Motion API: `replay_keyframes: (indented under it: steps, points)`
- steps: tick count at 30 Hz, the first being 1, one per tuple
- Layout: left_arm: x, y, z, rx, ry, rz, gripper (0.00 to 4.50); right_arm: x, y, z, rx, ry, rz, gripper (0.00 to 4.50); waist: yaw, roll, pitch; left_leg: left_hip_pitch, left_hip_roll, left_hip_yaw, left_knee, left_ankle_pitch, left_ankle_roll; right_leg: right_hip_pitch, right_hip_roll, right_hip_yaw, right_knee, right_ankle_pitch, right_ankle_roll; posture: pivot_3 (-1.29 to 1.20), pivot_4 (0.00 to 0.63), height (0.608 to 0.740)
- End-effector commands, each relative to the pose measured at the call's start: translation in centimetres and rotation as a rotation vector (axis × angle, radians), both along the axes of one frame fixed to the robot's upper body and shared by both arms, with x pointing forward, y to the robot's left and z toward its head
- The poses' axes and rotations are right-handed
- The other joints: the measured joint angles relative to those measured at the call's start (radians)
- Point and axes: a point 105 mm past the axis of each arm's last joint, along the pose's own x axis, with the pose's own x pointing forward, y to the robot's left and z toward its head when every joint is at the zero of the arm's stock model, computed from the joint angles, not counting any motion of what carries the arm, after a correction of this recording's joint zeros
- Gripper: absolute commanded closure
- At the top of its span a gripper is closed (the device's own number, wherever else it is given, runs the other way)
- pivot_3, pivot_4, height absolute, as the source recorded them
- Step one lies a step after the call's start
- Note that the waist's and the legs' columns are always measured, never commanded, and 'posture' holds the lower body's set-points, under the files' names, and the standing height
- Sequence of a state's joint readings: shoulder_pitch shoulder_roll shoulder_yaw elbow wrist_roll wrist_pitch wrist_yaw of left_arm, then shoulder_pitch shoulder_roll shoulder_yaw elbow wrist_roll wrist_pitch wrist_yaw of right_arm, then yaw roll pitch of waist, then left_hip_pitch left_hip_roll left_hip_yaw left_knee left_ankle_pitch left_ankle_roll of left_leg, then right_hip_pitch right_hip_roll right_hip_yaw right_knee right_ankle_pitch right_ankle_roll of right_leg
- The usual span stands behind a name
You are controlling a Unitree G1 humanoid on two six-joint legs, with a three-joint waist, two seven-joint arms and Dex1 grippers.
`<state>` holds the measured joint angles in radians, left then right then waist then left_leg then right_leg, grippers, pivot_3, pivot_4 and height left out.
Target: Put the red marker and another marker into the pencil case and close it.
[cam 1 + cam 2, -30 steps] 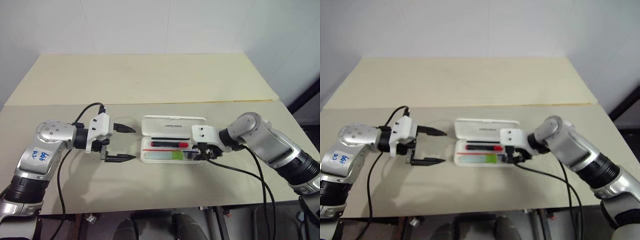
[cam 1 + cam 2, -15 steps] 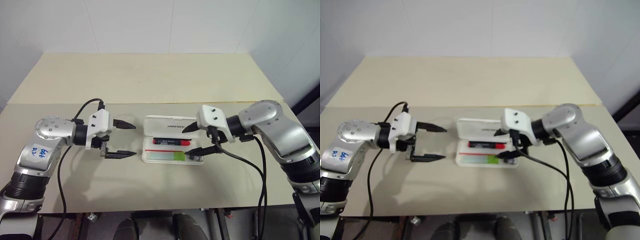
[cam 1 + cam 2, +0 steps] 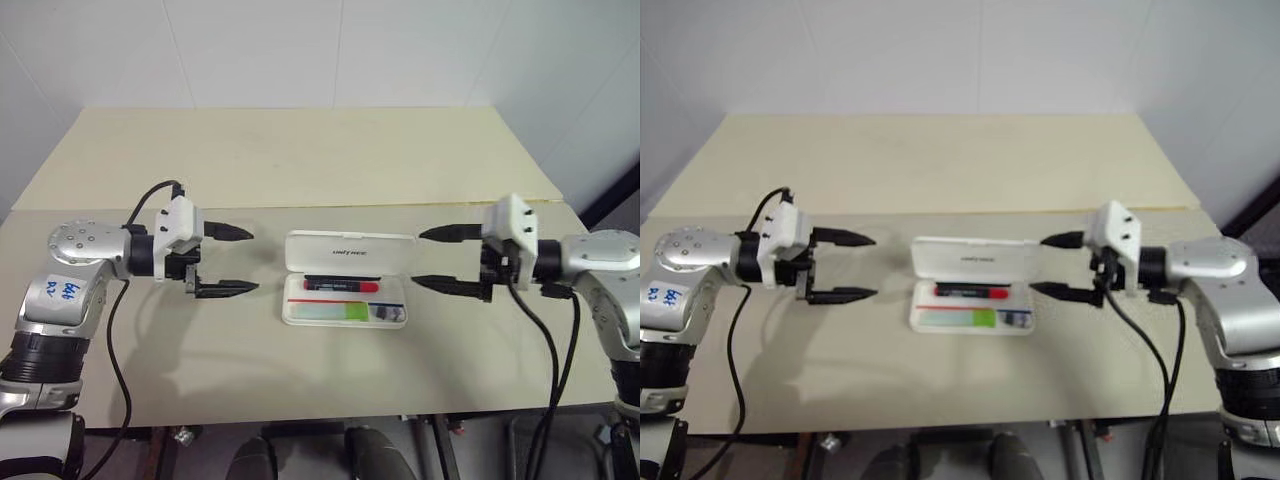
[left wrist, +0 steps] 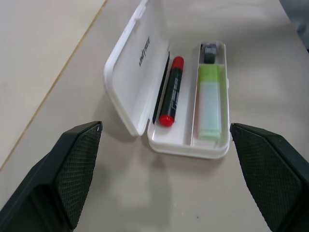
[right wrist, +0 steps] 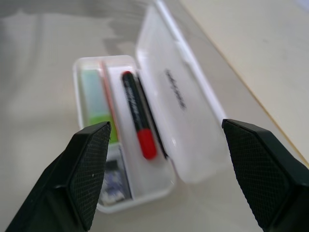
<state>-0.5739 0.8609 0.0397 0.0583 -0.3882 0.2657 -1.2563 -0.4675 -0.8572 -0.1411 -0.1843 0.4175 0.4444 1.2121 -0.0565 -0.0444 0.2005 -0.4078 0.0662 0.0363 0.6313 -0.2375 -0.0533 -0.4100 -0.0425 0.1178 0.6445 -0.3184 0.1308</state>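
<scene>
A: Left eye view, entry for this moment. The pencil case (image 3: 345,280) lay open on the table (image 3: 300,160), midway between the two arms, its lid (image 3: 349,251) folded back on the far side. The red marker (image 3: 340,286) sat in the rear slot of the tray and the green highlighter (image 3: 332,311) in the front slot, with a small dark block (image 3: 386,313) at the end of that slot nearer the right arm.

B: And the right gripper (image 3: 434,259)? A second before it was down at the case.

A: It had pulled off. A second earlier its fingers were down at the right end of the tray; half a second earlier it had lifted, with one finger over the lid and one over the tray's end. At this moment it hung clear to the right of the case, pointing back at it, fingers spread wide, holding nothing.

B: The left gripper (image 3: 238,261)?

A: Spread wide and empty in all three moments. It had drawn slightly further left of the case and pointed at it from that side.

B: Did the case shift?

A: Not that I could tell. The left wrist view confirmed the contents: marker (image 4: 171,91) beside the lid, highlighter (image 4: 210,102) in the outer slot.
</scene>
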Motion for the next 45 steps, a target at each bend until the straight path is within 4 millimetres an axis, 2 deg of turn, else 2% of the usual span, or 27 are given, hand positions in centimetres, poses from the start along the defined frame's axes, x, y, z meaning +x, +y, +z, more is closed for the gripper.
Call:
replay_keyframes:
  steps: [1, 3, 6, 14, 16, 18, 21, 31, 34, 37, 45]
  points:
    - [0.0, 0.9, 1.7, 0.005, -0.066, 0.015, 0.0, -0.9, -0.8, 1.0, -0.012, -0.056, 0.035, 0.58, 0.0, 0.0, 0.0, 0.0, 0.0, 0.0, 0.0, 0.0, 0.0, 0.0, 0.0, 0.0, 0.0, 0.0, 0.0, 0.0, 0.15, 0.74]
    - [0.0, 1.1, 1.9, -0.007, -0.066, 0.016, 0.0, -1.4, -0.7, 1.2, 0.003, -0.054, 0.055, 0.58, -0.001, 0.0, 0.0, 0.0, 0.0, 0.0, 0.0, 0.0, 0.0, 0.0, 0.0, 0.0, 0.0, 0.0, 0.0, 0.0, 0.15, 0.74]
    - [0.0, 1.2, 2.1, -0.023, -0.072, 0.019, 0.59, -1.6, -0.8, 1.0, -0.011, -0.056, 0.065, 0.52, 0.0, 0.0, 0.0, 0.0, 0.0, 0.0, 0.0, 0.0, 0.0, 0.0, 0.0, 0.0, 0.0, 0.0, 0.0, 0.0, 0.15, 0.74]
    - [0.6, 1.4, 2.4, -0.071, -0.092, 0.056, 3.24, -1.7, -0.6, 2.0, 0.029, -0.031, 0.079, 0.52, 0.001, 0.0, 0.0, 0.0, 0.0, 0.0, 0.0, 0.0, 0.0, 0.0, 0.0, 0.0, 0.0, 0.0, 0.0, 0.0, 0.15, 0.74]
    - [1.3, 1.1, 2.6, -0.107, -0.103, 0.073, 3.96, -1.5, -0.5, 1.9, 0.026, -0.035, 0.078, 0.52, 0.002, 0.0, 0.0, 0.0, 0.0, 0.0, 0.0, 0.0, 0.0, 0.0, 0.0, 0.0, 0.0, 0.0, 0.0, 0.0, 0.15, 0.74]
    - [2.4, 0.4, 2.7, -0.138, -0.123, 0.096, 4.47, -1.5, -0.3, 2.0, 0.031, -0.044, 0.08, 0.52, 0.004, 0.0, 0.0, 0.0, 0.0, 0.0, 0.001, 0.0, 0.0, 0.0, 0.0, 0.0, 0.001, 0.0, 0.0, 0.0, 0.15, 0.74]
    - [3.7, -0.4, 2.6, -0.163, -0.144, 0.138, 4.47, -1.4, -0.1, 2.3, 0.04, -0.053, 0.077, 0.52, 0.006, 0.0, 0.0, 0.0, 0.0, 0.0, 0.001, 0.0, 0.0, 0.001, 0.0, 0.0, 0.0, 0.001, 0.001, 0.0, 0.15, 0.74]
    - [5.5, -4.6, 1.4, -0.181, -0.137, 0.076, 4.47, -1.2, 0.3, 2.3, 0.053, -0.071, 0.065, 0.52, 0.007, 0.0, 0.0, 0.0, 0.0, 0.0, 0.002, 0.0, 0.0, 0.001, 0.0, 0.0, 0.0, 0.001, 0.002, 0.0, 0.15, 0.74]
    - [4.8, -5.9, 1.2, -0.195, -0.128, -0.001, 4.47, -1.3, 0.5, 2.2, 0.058, -0.07, 0.062, 0.52, 0.005, 0.0, 0.0, 0.0, 0.0, 0.0, 0.002, 0.0, -0.001, 0.001, 0.0, 0.001, 0.0, 0.001, 0.002, 0.0, 0.15, 0.74]
    - [3.8, -6.3, 0.8, -0.196, -0.104, -0.064, 4.47, -1.4, 0.5, 2.2, 0.064, -0.071, 0.056, 0.52, 0.003, 0.0, 0.0, 0.0, 0.0, 0.0, 0.001, 0.0, -0.001, 0.001, 0.0, 0.001, 0.0, 0.001, 0.003, 0.0, 0.15, 0.74]
    - [1.2, -7.3, -2.2, -0.08, -0.026, -0.195, 4.47, -1.3, 0.8, 2.1, 0.089, -0.075, 0.046, 0.52, 0.004, 0.0, 0.0, 0.0, 0.0, 0.0, 0.002, 0.001, -0.001, 0.002, 0.0, 0.001, 0.0, 0.001, 0.003, 0.0, 0.15, 0.74]
